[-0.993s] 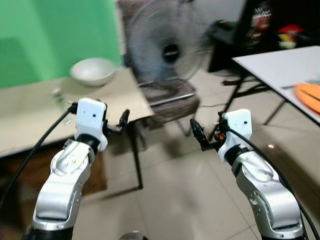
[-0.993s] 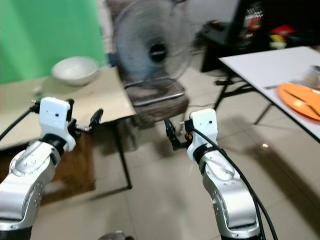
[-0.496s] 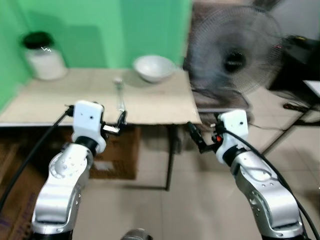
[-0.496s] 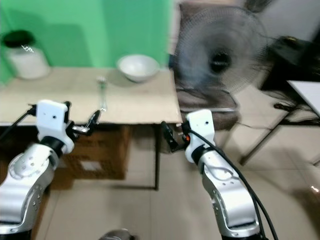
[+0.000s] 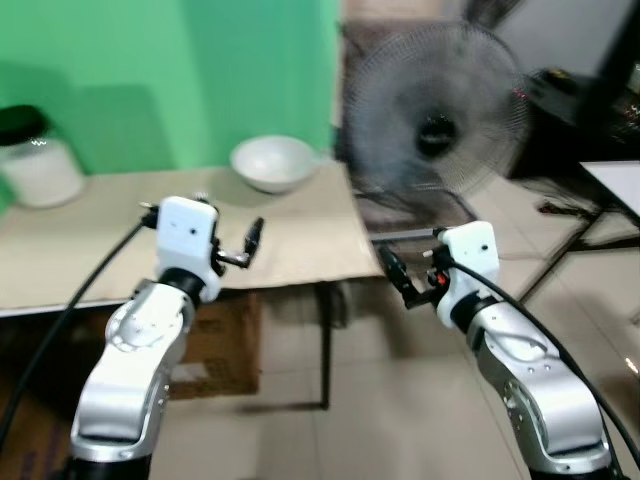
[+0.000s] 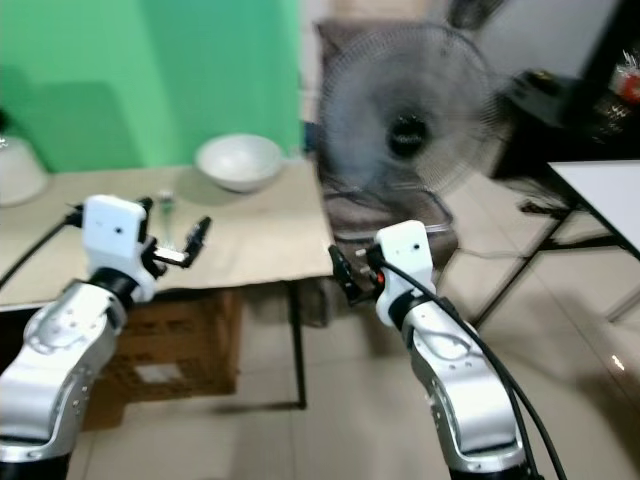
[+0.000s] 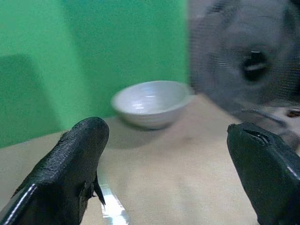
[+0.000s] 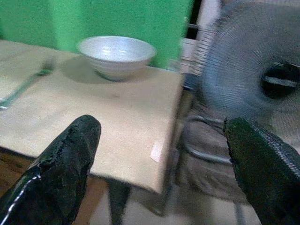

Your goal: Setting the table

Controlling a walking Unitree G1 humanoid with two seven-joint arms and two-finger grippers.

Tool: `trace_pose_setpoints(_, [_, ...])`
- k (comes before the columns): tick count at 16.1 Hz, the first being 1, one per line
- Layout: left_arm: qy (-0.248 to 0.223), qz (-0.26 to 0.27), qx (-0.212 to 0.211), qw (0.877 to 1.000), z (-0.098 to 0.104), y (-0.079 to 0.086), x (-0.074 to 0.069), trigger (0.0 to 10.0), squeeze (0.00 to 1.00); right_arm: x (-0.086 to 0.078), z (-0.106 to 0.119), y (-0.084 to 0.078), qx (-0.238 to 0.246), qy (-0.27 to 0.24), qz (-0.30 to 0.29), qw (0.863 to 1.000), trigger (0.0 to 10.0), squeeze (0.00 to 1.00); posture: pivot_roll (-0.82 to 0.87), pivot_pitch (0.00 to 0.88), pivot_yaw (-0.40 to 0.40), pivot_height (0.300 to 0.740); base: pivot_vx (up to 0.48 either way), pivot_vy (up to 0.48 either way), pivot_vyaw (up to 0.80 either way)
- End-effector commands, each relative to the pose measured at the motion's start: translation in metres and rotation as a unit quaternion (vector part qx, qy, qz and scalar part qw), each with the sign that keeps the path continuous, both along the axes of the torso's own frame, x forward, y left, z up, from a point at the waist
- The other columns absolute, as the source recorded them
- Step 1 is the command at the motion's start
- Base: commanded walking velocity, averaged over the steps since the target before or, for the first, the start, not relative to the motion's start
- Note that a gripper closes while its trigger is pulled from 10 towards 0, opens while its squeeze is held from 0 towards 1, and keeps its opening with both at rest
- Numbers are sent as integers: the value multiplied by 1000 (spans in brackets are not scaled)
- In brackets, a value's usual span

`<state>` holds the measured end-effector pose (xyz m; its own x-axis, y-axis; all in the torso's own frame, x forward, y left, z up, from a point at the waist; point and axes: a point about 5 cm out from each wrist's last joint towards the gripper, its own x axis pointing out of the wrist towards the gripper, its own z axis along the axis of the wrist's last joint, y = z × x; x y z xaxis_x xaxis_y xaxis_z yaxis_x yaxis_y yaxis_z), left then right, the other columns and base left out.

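Note:
A white bowl [image 5: 272,163] stands near the far right corner of a beige table [image 5: 90,250] against a green wall. A silver fork [image 8: 28,82] lies on the tabletop to the bowl's left, and its handle shows in the left wrist view. My left gripper [image 5: 250,240] hovers open over the table's front part with nothing between its fingers [image 7: 70,168]. My right gripper [image 5: 395,275] hangs open and empty off the table's right corner, above the floor.
A white jar with a black lid [image 5: 35,165] stands at the table's far left. A standing fan [image 5: 435,130] and a chair are just right of the table. A white table's corner [image 5: 618,180] shows at the right edge. A cardboard box [image 5: 215,340] sits under the beige table.
The camera has swung from the fan and white table toward the beige table, then back slightly. Both arms keep the same raised pose with fingers apart.

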<state>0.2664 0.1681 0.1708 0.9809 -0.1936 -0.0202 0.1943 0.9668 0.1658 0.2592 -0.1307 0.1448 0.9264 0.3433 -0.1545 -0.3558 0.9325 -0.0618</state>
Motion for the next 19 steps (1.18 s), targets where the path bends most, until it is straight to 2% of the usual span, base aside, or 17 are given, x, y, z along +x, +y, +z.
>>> trace_pose_setpoints(1, [0,8,6,1000,0,4,0,10000,0,1,4,3,4,-10,10,1000,10000,235,116,0,-28,740,315,0,0])
trace_pose_setpoints(3, [-2,8,6,1000,1,3,0,10000,0,1,5,6,-2,-12,24,1000,10000,243,121,0,-33,740,313,0,0])
trace_pose_setpoints(5, [0,1,18,1000,1,6,-1,10000,0,-1,4,15,-12,-20,46,999,10000,255,130,0,-9,740,311,0,800])
trace_pose_setpoints(8, [-5,-13,34,999,6,5,0,10000,0,1,-3,12,12,-8,18,1000,10000,231,155,0,-6,740,315,0,423])
trace_pose_setpoints(10, [-6,-21,43,999,7,4,-1,10000,0,4,-2,10,25,-5,7,1000,10000,0,156,0,-6,740,315,0,0])
trace_pose_setpoints(15, [9,-45,50,998,2,-1,1,10000,0,9,-2,8,21,-7,-5,1000,10000,0,169,0,-16,740,311,0,0])
trace_pose_setpoints(17, [37,-70,36,996,-2,-4,4,10000,0,12,-1,5,22,-3,-13,1000,10000,0,173,0,-19,740,126,0,0])
trace_pose_setpoints(18, [46,-79,29,995,-3,-5,5,10000,78,14,-1,4,23,0,-13,1000,10000,0,175,0,-27,740,0,0,0])
trace_pose_setpoints(19, [71,-86,10,994,-6,-5,9,10000,937,16,1,3,23,2,-13,1000,10000,0,180,0,-36,740,0,0,0])
